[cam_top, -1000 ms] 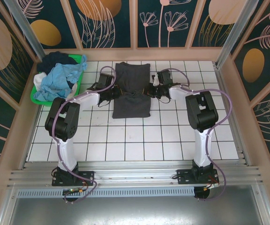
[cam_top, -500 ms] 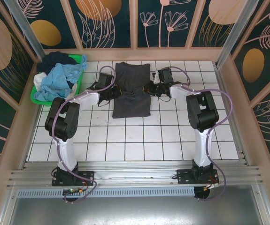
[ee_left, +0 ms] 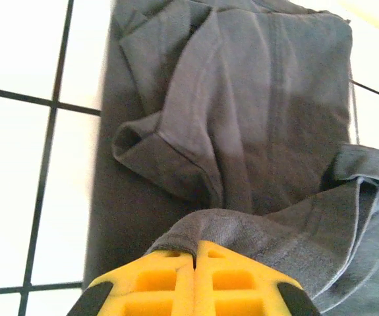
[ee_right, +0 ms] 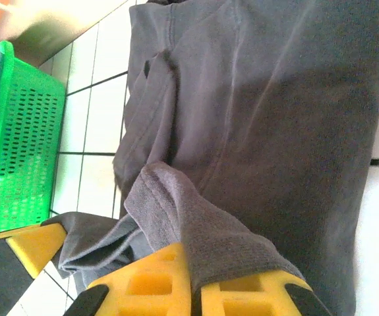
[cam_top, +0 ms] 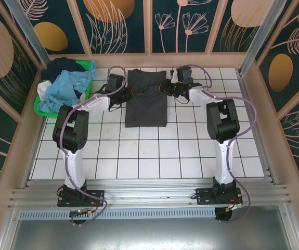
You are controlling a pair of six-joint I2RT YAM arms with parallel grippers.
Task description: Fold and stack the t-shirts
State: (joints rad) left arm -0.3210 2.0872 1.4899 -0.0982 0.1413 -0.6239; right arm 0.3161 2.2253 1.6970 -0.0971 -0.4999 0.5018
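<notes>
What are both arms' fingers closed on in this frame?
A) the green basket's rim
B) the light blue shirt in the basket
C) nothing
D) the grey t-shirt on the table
D: the left arm's fingers and the right arm's fingers each pinch a fold of the grey t-shirt, while the green basket stands apart at the table's corner.

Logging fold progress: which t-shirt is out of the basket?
The charcoal-grey t-shirt, on the table, gripped by the left gripper and right gripper; the others lie heaped in the green basket.
</notes>
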